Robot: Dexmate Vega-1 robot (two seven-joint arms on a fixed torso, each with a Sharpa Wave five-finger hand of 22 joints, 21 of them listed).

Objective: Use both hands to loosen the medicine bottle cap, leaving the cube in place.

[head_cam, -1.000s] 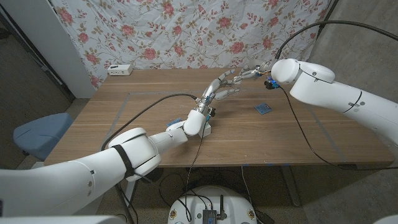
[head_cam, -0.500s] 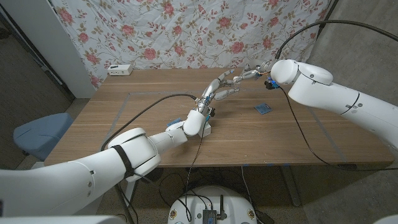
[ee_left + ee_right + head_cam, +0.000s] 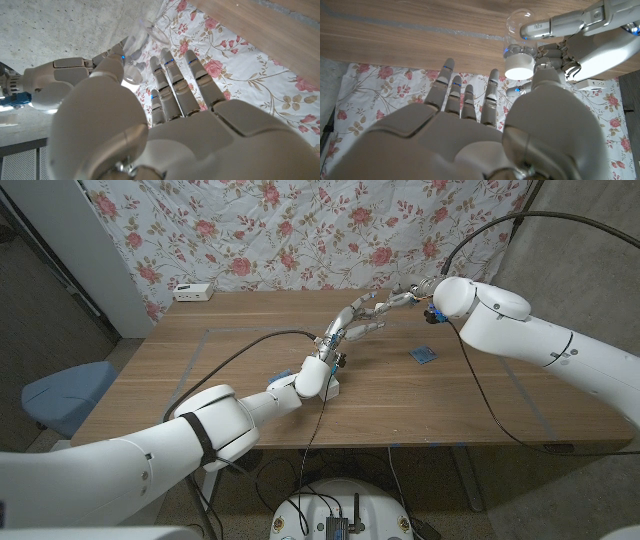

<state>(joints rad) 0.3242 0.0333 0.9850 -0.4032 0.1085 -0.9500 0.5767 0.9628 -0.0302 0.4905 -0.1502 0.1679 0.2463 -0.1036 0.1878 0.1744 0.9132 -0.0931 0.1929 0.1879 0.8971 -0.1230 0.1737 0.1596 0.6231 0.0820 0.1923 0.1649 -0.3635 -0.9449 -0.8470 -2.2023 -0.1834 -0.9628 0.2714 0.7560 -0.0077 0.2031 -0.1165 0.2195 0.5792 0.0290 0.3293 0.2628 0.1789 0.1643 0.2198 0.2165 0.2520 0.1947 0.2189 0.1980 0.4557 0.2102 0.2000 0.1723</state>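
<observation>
A clear medicine bottle (image 3: 519,25) with a white cap (image 3: 520,66) hangs in the air between my two hands, above the far middle of the wooden table (image 3: 200,390). My left hand (image 3: 347,328) pinches the bottle body (image 3: 141,36) between thumb and a finger, its other fingers spread. My right hand (image 3: 403,299) reaches in from the right. Its thumb and a finger sit on either side of the cap. A small blue cube (image 3: 423,355) lies on the table to the right of the hands, apart from both.
A white box (image 3: 192,291) sits at the table's far left edge. A floral cloth (image 3: 300,230) hangs behind the table. A blue chair (image 3: 60,395) stands left of the table. A black cable (image 3: 240,350) trails over the tabletop along my left arm.
My right arm has shifted slightly to the left. Both hands stay on the bottle, and the cube has not moved.
</observation>
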